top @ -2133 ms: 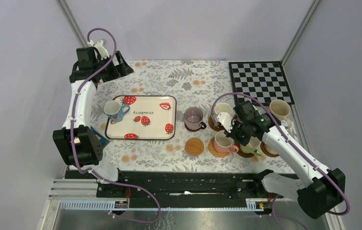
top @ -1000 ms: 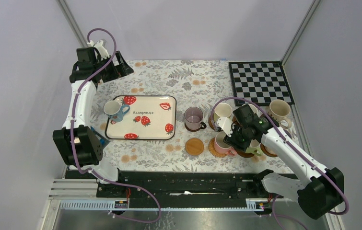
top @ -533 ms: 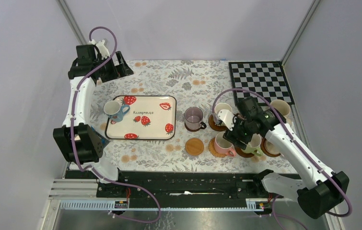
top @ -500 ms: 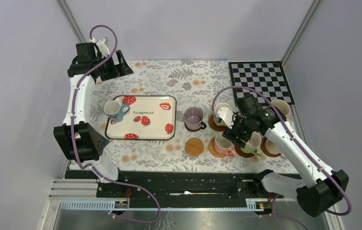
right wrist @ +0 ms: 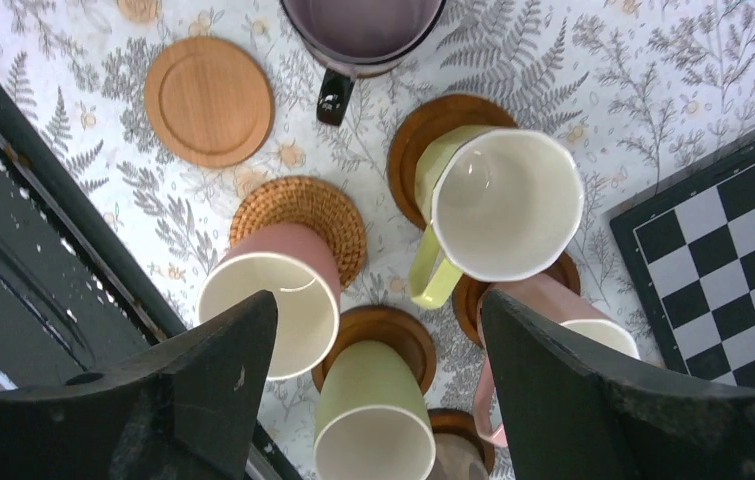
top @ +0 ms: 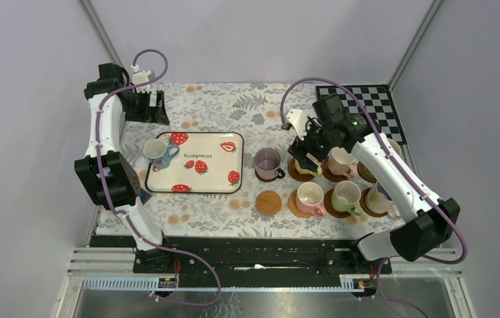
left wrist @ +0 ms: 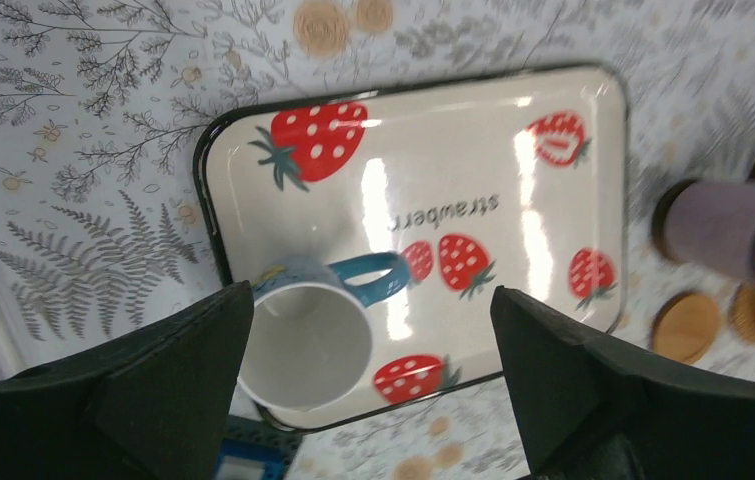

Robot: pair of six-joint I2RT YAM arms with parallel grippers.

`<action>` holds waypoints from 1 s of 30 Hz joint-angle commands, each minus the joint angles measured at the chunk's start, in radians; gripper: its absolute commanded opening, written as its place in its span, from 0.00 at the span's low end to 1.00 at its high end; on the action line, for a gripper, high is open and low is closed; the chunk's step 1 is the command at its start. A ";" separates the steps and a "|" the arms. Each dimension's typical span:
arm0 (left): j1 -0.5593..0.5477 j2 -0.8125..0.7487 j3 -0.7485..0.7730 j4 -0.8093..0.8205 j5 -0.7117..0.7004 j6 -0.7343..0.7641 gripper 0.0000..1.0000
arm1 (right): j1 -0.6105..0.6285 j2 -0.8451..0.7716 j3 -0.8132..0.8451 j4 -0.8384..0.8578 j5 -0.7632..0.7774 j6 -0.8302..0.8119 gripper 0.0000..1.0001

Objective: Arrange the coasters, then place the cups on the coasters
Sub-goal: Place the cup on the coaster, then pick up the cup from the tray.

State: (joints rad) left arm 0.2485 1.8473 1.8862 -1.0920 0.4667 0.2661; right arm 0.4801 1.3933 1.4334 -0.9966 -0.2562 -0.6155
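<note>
**One cup and one coaster unpaired; both grippers empty**

Top view: we find the blue-handled mug [top: 157, 152] standing at the nine o'clock edge of the strawberry tray [top: 200, 140], on no coaster. One light coaster [top: 269, 202] lies bare at six o'clock of the purple mug [top: 268, 162]. The left gripper [top: 153, 109] hangs high at twelve o'clock of that tray mug. The right gripper [top: 305, 149] hovers at three o'clock of the purple mug.

Left wrist view: the fingers [left wrist: 173, 390] stand wide apart, holding nothing, and frame the blue-handled mug from well above. We judge this a line-up for a pick. The mug is upright and white inside, its handle toward three o'clock.

Right wrist view: the fingers [right wrist: 203, 400] are apart and empty, clear of the cream mug [right wrist: 508, 205]. It sits upright on a dark coaster [right wrist: 423, 130], its yellow handle toward seven o'clock. The pink mug [right wrist: 268, 300] occupies the woven coaster [right wrist: 303, 215]. We judge the bare coaster is reserved for the tray mug.
</note>
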 commanded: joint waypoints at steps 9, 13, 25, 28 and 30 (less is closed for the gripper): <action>-0.089 0.004 -0.063 -0.152 -0.014 0.772 0.75 | -0.011 0.083 0.139 0.059 -0.052 0.128 0.84; -0.143 0.010 -0.114 -0.180 -0.078 0.905 0.73 | -0.047 0.121 0.208 0.047 -0.088 0.201 0.86; -0.197 0.065 -0.221 -0.151 -0.156 1.041 0.70 | -0.183 0.189 0.298 0.058 -0.159 0.327 0.89; -0.212 0.074 -0.241 -0.133 -0.191 1.071 0.67 | -0.193 0.191 0.302 0.057 -0.157 0.323 0.90; -0.222 0.078 -0.251 -0.120 -0.215 1.082 0.64 | -0.198 0.191 0.298 0.057 -0.158 0.321 0.90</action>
State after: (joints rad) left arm 0.0490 1.9167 1.6485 -1.2427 0.3012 1.2713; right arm 0.2909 1.5867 1.6871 -0.9482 -0.3851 -0.3141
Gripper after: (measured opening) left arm 0.667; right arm 0.896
